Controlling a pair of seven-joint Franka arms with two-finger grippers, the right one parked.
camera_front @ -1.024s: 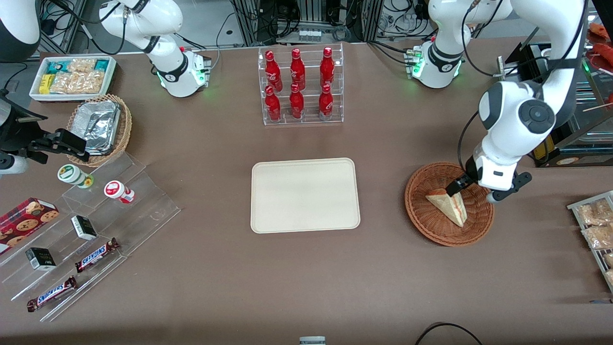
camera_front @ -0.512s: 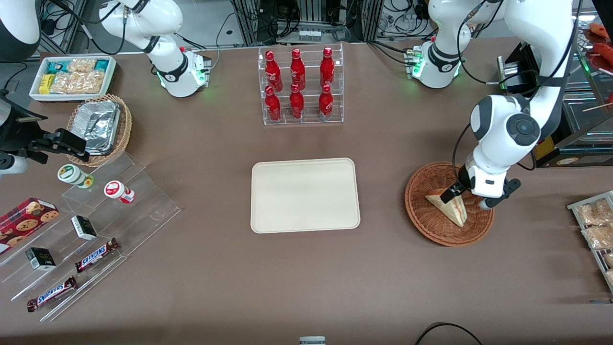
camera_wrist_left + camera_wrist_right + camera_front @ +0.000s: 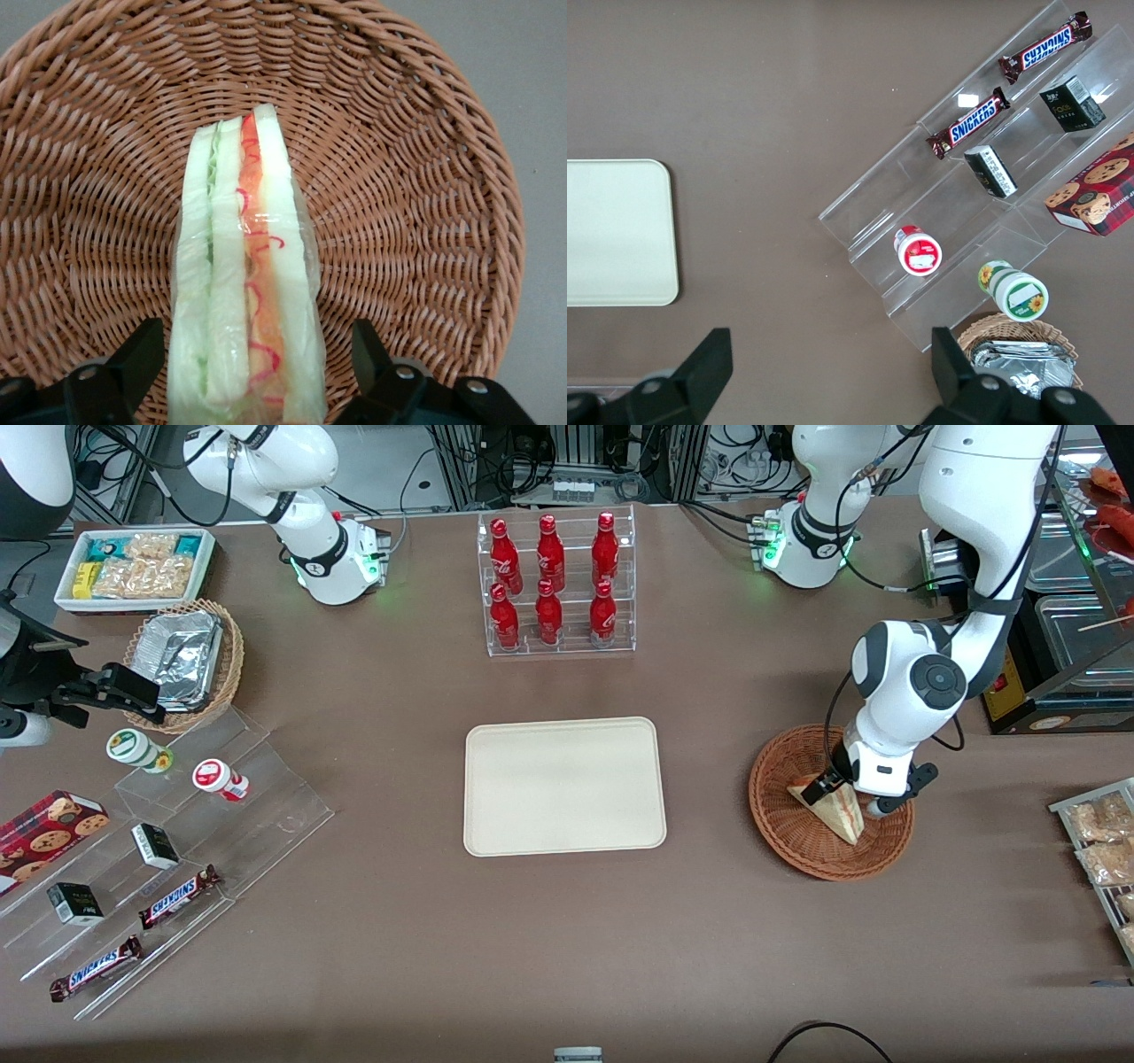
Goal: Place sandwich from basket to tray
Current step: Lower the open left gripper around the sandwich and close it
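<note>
Brown tabletop aside, the gripper [image 3: 252, 376] straddles the sandwich [image 3: 244, 283] in the basket [image 3: 425, 221] with fingers wide, and closing hard could crush the soft bread.

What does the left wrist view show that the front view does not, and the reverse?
Only the left wrist view shows the gripper open, one of its fingers on each side of the sandwich, not touching it. Only the front view shows the bare tray and the bottle rack. Both show the sandwich lying in the basket.
</note>
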